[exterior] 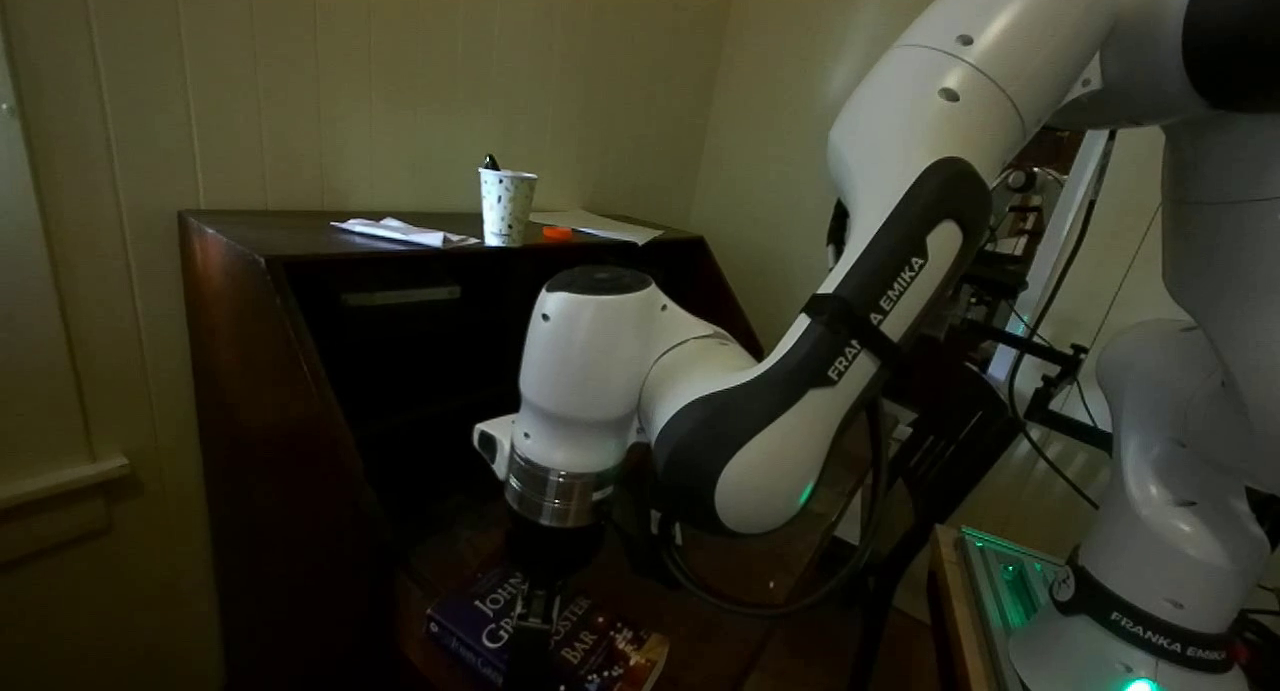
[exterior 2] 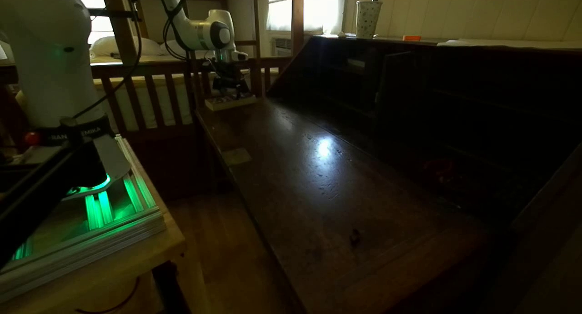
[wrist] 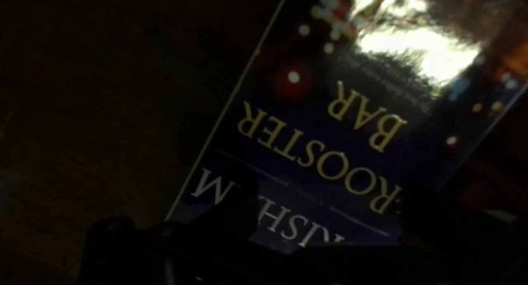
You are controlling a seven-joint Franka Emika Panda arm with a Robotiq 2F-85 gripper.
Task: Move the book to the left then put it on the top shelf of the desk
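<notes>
Dark fingers (wrist: 233, 219) of the hand (wrist: 330, 210) come nearest in the wrist view, spread apart at the book (wrist: 326, 124): one stands before some white lettering, the other before an edge. Whether they touch the cover, I cannot tell. Gold letters read ROOSTER BAR, upside down there, and light glares off the artwork past them.

Close up in an exterior view, the pale base (exterior 2: 59, 91), lit green at its foot, has a wooden stand (exterior 2: 145, 255) below it. Next runs the counter (exterior 2: 282, 182), brown and shiny; the book lies flat at its far end, under the hand. In an exterior view the arm (exterior: 780, 411) bends down to them from the upper right.

Behind the counter is a dark recess (exterior: 400, 346), and above that the top shelf (exterior: 290, 231). On it a speckled cup (exterior: 508, 209) stands upright in both exterior views, something dark (exterior: 490, 162) poking out, with an orange thing (exterior: 557, 234) near it and white papers (exterior: 402, 233) to either side. A panelled wall (exterior: 450, 91) rises behind. Farthest off, past the book, are slatted rails (exterior 2: 141, 71) and a bright window (exterior 2: 279, 14).
</notes>
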